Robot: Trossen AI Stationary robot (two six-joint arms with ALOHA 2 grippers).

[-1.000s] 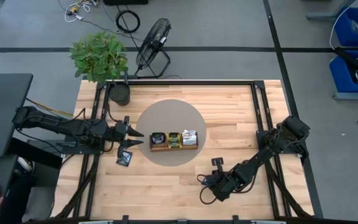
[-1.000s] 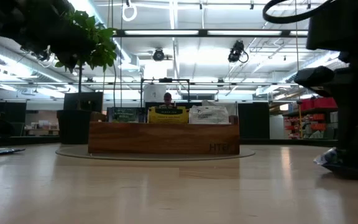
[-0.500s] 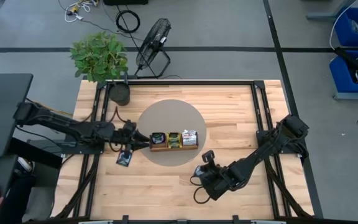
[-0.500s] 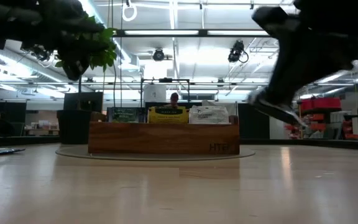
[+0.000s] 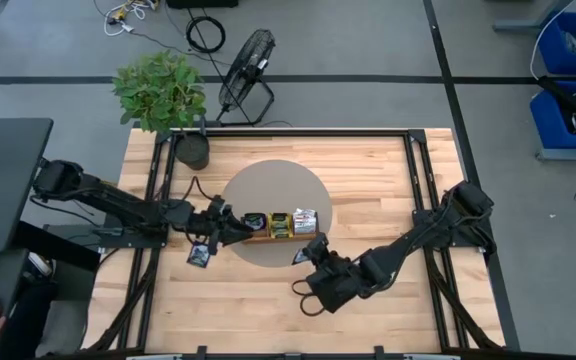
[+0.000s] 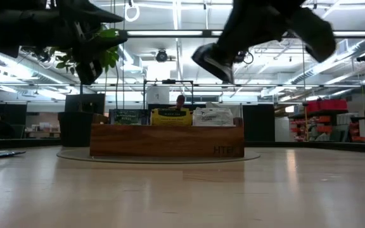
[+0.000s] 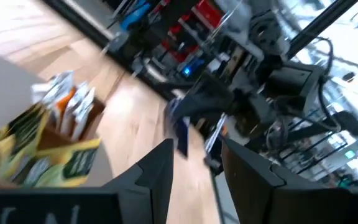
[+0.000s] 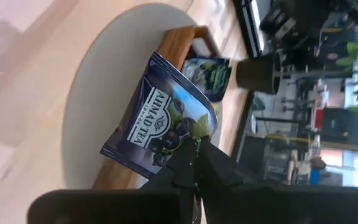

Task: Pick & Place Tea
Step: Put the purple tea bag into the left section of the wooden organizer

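Observation:
A brown wooden tray (image 5: 280, 237) stands on a round grey mat (image 5: 268, 185). In it stand dark-green (image 5: 256, 221), yellow (image 5: 279, 222) and white-and-orange (image 5: 305, 218) tea sachets. My right gripper (image 5: 310, 254) hovers at the mat's near edge, in front of the tray, shut on a dark blue tea sachet (image 8: 160, 118). My left gripper (image 5: 236, 228) is open and holds nothing, level by the tray's left end. Another dark sachet (image 5: 200, 254) lies flat on the table below it. My right gripper pinches the dark blue sachet by one edge (image 8: 182, 142) between its two fingers. The fingers slant down toward the tray. The sachet is lifted clear of the table and sticks out beyond the fingertips, its printed face in the wrist view.
A potted plant (image 5: 160, 90) stands at the table's far left corner, and a fan (image 5: 246, 72) sits on the floor behind it. Black frame rails (image 5: 416, 180) run along the table's sides. Bare wood lies near the front edge (image 5: 268, 320).
My right gripper has risen from the table's near right part and gone left toward the tray, rolling as it went. The blue sachet has gone with it, lifted clear of the wood. My left gripper has reached right toward the tray's left end and rolled.

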